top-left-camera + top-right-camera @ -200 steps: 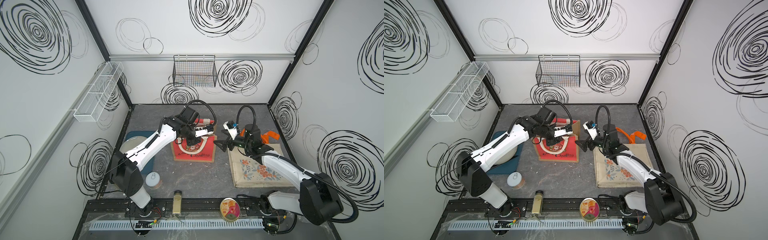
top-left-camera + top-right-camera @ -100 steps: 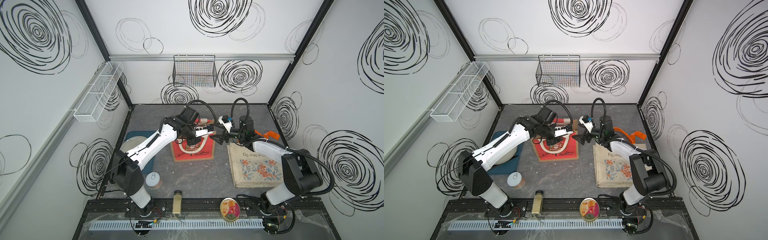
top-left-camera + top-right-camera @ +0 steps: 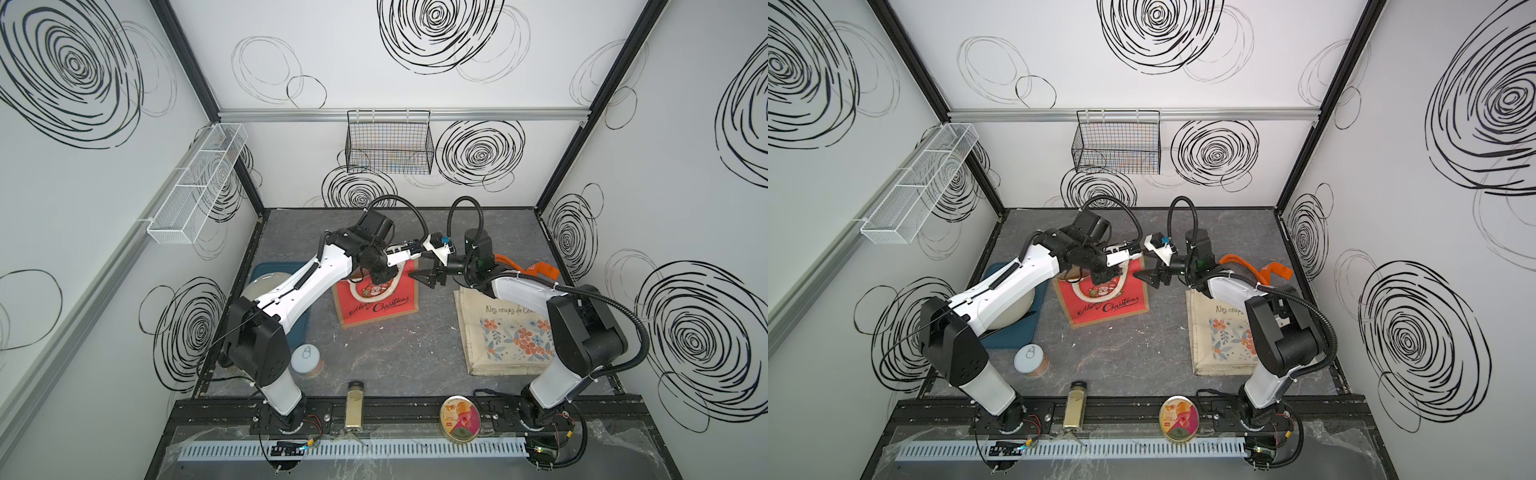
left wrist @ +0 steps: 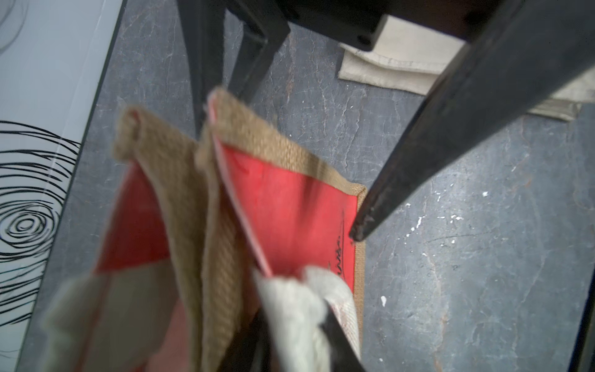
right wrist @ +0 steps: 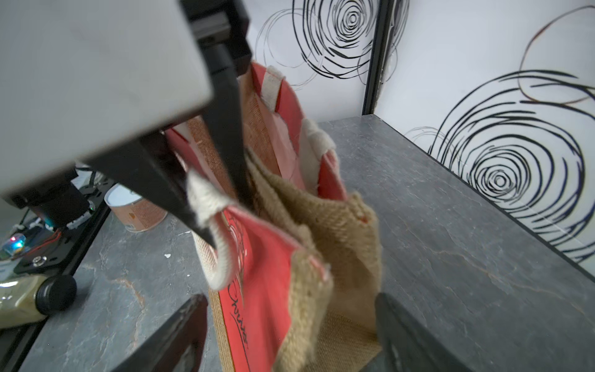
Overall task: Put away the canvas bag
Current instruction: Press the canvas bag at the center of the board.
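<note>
Counting two bags in both top views: red bag [image 3: 376, 301] centre of table [image 3: 399, 357], top lifted; beige bag [image 3: 503, 332] flat. Left wrist: left hand [image 4: 289, 335] unclenched around one rope handle [image 4: 289, 299]. Right wrist: right hand [image 5: 289, 302] released, straddling red bag's edge.

In both top views the left arm [image 3: 307, 282] hides the upper edge of the red bag [image 3: 376, 309] and much of the white bowl [image 3: 264, 282] — the right arm [image 3: 519, 291] cuts the print on the beige bag [image 3: 498, 345]. In the left wrist view we see the rope handle [image 4: 296, 306] only blurred.
</note>
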Robot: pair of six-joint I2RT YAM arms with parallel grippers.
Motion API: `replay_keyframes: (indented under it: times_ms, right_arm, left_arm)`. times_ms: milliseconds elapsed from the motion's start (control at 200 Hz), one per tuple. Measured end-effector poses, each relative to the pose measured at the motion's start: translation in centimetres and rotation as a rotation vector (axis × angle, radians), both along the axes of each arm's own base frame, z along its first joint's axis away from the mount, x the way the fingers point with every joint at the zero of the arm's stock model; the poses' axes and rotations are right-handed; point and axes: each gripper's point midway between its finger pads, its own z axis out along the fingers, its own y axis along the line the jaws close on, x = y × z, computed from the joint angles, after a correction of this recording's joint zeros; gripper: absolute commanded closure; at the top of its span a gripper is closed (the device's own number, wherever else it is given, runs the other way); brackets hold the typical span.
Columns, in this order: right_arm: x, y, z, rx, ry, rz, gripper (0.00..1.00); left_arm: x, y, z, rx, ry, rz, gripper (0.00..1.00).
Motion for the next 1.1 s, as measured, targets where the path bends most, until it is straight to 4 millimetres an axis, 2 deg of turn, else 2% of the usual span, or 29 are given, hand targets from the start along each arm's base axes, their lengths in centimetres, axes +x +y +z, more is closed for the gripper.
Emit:
replay_keyframes:
  times_ms: [50,105,175,190,245,295,405,470,550,610,696,791,896,941,1101]
  right_arm:
    - [-0.1,0.3,-0.1,-0.002,0.004,0.007,0.33]
    - [-0.1,0.4,-0.2,-0.003,0.001,0.011,0.44]
    - [0.4,0.5,-0.3,-0.006,-0.004,0.002,0.46]
    - [0.5,0.6,-0.3,-0.006,0.001,-0.002,0.47]
    - [0.9,0.6,-0.4,-0.01,0.001,-0.013,0.43]
    - [1.1,0.6,-0.5,-0.011,0.008,-0.027,0.37]
    - [1.4,0.8,-0.5,-0.01,0.0,-0.045,0.33]
    - [1.4,1.1,-0.3,-0.008,-0.01,-0.05,0.33]
    - [1.2,1.5,-0.3,-0.008,-0.019,-0.048,0.33]
    - [1.2,1.6,-0.3,-0.009,-0.021,-0.05,0.34]
    - [1.1,1.8,-0.2,-0.008,-0.022,-0.05,0.36]
    - [1.3,1.7,-0.5,-0.007,-0.017,-0.069,0.38]
    - [1.3,1.6,-1.2,-0.016,-0.002,-0.1,0.37]
    - [1.5,1.6,-1.5,-0.022,0.001,-0.119,0.36]
    - [1.9,1.9,-1.1,-0.009,0.004,-0.157,0.36]
  left_arm:
    - [0.2,0.2,0.3,-0.007,0.003,0.017,0.49]
    - [0.5,0.3,0.8,-0.016,0.0,0.031,0.46]
    - [0.8,0.4,1.7,-0.037,-0.011,0.044,0.38]
    - [0.8,0.4,1.9,-0.044,-0.014,0.048,0.36]
    - [0.8,0.6,2.8,-0.072,-0.022,0.061,0.14]
    - [0.9,0.9,4.1,-0.103,-0.049,0.067,0.05]
    - [1.8,1.8,7.3,-0.151,-0.114,0.099,0.01]
    - [3.1,2.1,9.1,-0.17,-0.157,0.114,0.01]
    - [4.9,2.0,10.3,-0.175,-0.192,0.127,0.01]
    - [6.0,1.8,9.9,-0.169,-0.191,0.132,0.01]
    - [7.4,1.5,8.2,-0.154,-0.158,0.131,0.01]
    - [8.5,0.8,6.1,-0.166,-0.061,0.094,0.01]
    - [9.9,0.2,4.8,-0.206,0.043,0.047,0.01]
    - [9.8,0.2,4.1,-0.219,0.08,0.037,0.01]
    - [7.0,-0.1,2.0,-0.229,0.224,0.01,0.01]
